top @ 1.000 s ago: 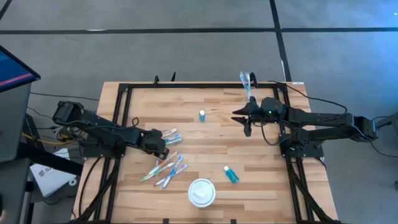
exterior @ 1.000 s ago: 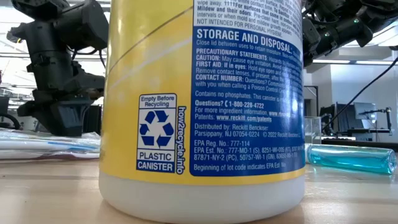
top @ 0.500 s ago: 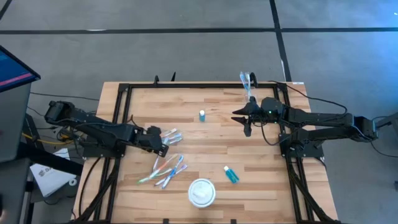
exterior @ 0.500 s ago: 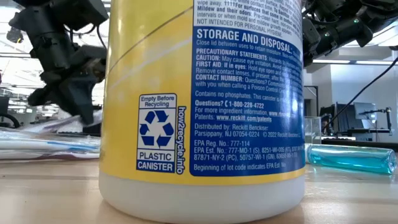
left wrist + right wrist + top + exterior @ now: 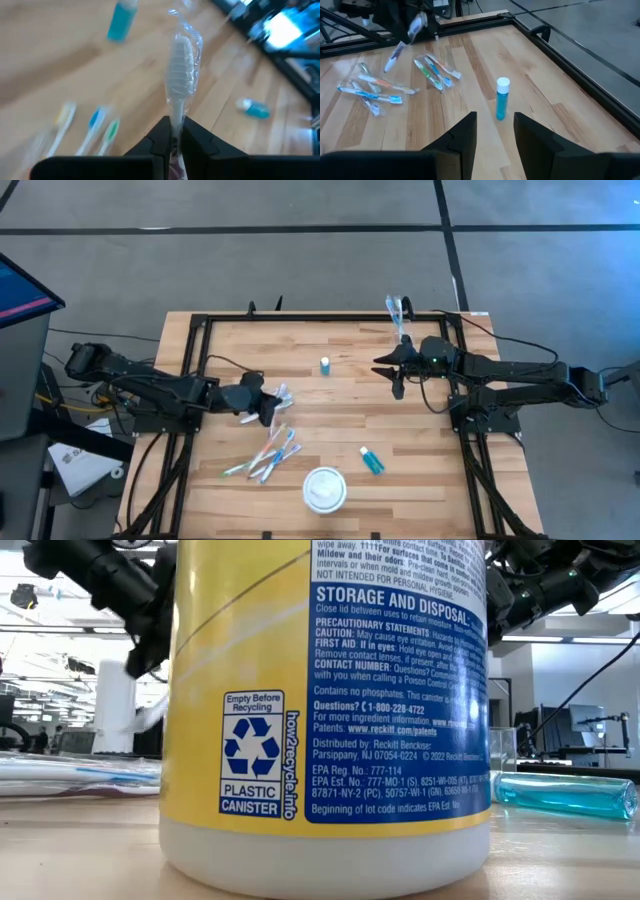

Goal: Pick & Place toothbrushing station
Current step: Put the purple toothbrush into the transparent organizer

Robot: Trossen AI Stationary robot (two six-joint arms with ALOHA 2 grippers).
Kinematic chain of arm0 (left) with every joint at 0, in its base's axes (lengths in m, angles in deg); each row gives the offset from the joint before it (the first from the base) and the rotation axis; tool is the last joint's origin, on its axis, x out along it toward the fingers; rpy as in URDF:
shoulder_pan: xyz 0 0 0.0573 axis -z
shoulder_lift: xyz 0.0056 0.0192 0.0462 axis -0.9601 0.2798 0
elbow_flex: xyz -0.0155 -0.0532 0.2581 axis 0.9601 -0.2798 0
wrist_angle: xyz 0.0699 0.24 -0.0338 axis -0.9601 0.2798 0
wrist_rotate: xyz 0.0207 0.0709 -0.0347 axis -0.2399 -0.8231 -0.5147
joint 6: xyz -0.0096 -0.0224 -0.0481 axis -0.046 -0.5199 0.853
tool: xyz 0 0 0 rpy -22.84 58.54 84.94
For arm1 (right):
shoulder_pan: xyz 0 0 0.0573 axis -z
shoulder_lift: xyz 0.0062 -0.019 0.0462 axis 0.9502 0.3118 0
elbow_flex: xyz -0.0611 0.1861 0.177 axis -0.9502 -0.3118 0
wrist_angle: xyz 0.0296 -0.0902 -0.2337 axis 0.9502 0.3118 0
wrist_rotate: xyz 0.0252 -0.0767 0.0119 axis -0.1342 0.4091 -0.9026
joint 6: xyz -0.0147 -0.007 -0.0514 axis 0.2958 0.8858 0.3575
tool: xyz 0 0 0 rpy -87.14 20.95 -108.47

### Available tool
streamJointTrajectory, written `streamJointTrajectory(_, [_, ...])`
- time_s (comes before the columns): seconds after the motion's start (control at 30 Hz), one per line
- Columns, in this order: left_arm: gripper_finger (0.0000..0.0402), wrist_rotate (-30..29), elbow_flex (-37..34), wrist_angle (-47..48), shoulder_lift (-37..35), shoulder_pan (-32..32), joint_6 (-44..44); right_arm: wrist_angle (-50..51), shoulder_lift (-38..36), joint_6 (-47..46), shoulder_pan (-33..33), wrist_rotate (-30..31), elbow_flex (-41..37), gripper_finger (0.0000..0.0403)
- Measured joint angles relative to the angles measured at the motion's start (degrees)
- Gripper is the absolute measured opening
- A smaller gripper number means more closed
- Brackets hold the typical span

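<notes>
The left claw (image 5: 268, 404) is pinched shut on a wrapped white toothbrush (image 5: 178, 75), gripping its handle so the bristled head sticks out ahead of the fingers, lifted off the table (image 5: 350, 390). Just below and beside this claw the other wrapped toothbrushes (image 5: 268, 456) lie scattered on the wood. Further out from it a small blue tube (image 5: 325, 365) stands upright, and a second tube (image 5: 371, 461) lies flat near a wipes canister with a round white lid (image 5: 324, 488). The right claw (image 5: 392, 370) hovers with its fingers parted and empty, the upright tube just ahead of it and the clear tumbler (image 5: 396, 310) close behind
</notes>
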Motion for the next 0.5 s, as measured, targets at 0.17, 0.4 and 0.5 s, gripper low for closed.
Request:
streamJointTrajectory(0.17, [0.0010,-3.16,0.00,-8.21,0.00,0.00,-8.51,-1.05,0.01,-0.01,0.00,-0.43,0.00,0.0120])
streamJointTrajectory(0.4, [0.0025,-5.09,0.00,-20.38,0.32,0.00,-19.58,-5.29,0.44,-0.02,-0.08,-0.65,0.00,0.0120])
streamJointTrajectory(0.5, [0.0017,-5.80,0.00,-25.90,0.74,-0.01,-24.62,-8.01,1.77,-0.02,-0.79,-0.72,0.00,0.0120])
